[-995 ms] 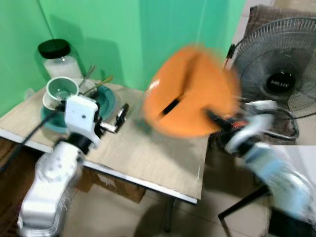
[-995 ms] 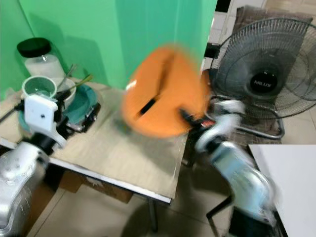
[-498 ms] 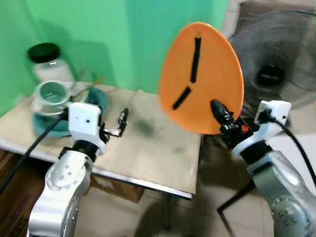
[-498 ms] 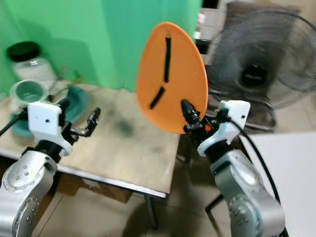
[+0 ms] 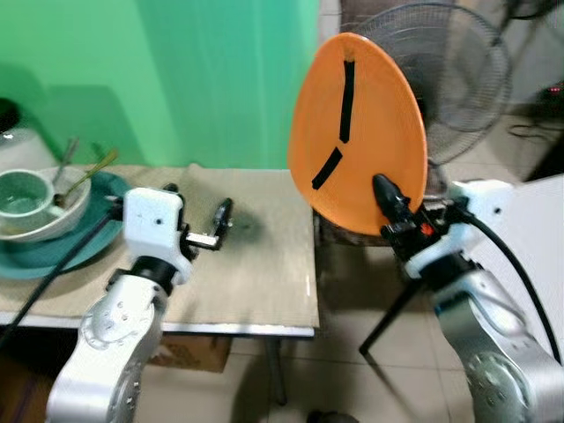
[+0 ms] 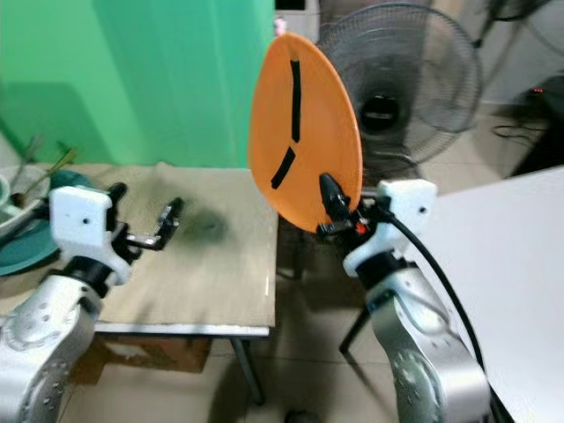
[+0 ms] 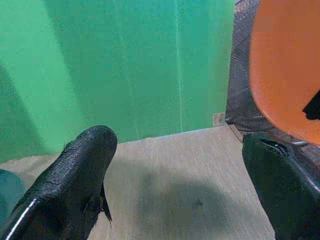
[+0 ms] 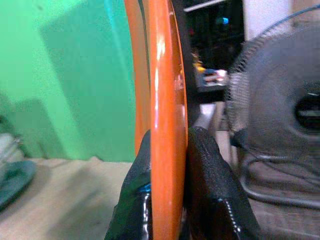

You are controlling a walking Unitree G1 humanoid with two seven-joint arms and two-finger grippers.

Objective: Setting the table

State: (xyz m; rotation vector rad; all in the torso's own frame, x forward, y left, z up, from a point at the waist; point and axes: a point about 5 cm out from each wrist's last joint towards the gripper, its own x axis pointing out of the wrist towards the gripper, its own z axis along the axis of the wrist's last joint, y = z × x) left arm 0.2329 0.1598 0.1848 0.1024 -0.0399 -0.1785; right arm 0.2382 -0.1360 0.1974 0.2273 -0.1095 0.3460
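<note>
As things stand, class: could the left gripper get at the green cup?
Probably yes. The left gripper is open and hovers over the bare table. The cup sits in the bowl on the teal plate further to the robot's left, with nothing between them.

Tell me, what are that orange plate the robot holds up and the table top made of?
The orange plate, pinched on edge by the right gripper, looks like glossy plastic: a bright streak runs along its thin rim. The black strips on it look like tape. The table top seems matte, pale wood-grain laminate or board; which, I cannot tell.
</note>
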